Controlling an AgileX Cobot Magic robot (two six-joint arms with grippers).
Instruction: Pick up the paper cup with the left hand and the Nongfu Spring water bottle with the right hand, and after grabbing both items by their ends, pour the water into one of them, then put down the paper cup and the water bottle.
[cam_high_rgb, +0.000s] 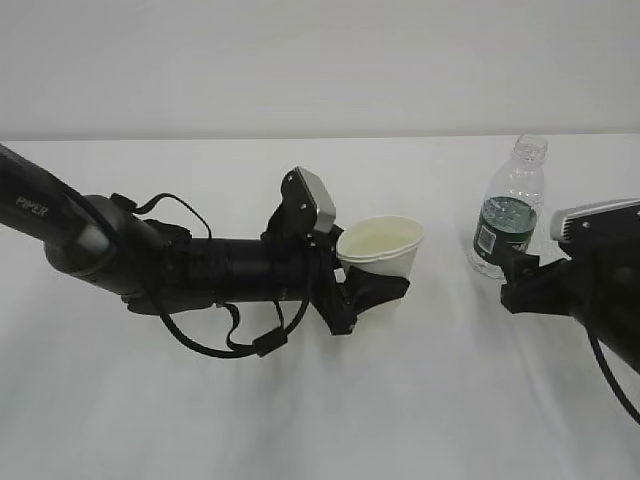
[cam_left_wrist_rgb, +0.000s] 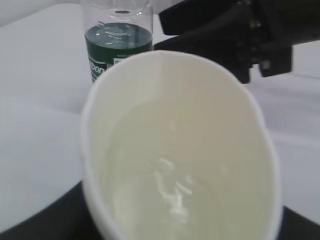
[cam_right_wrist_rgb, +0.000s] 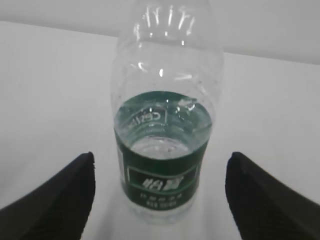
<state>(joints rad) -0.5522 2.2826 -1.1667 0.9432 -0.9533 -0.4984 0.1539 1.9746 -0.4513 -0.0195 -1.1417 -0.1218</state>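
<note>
My left hand (cam_high_rgb: 365, 290) has its fingers (cam_high_rgb: 385, 288) clenched around the lower part of the paper cup (cam_high_rgb: 383, 252), holding it upright near the middle of the white counter (cam_high_rgb: 300, 400). Whether the cup's base touches the counter I cannot tell. The grip presses the rim out of round, and in my left wrist view the pale inside shows a shallow pool of water (cam_left_wrist_rgb: 170, 190) at the bottom.

The water bottle (cam_high_rgb: 510, 207) stands upright on the counter to the right of the cup, well apart from it, with no cap on its neck. Its green label wraps the lower half, and the clear upper part looks empty.

My right hand (cam_high_rgb: 535, 280) sits just beside the bottle's base. Its fingers (cam_right_wrist_rgb: 60, 195) are released and spread wide, one on each side of the bottle, neither touching it.
</note>
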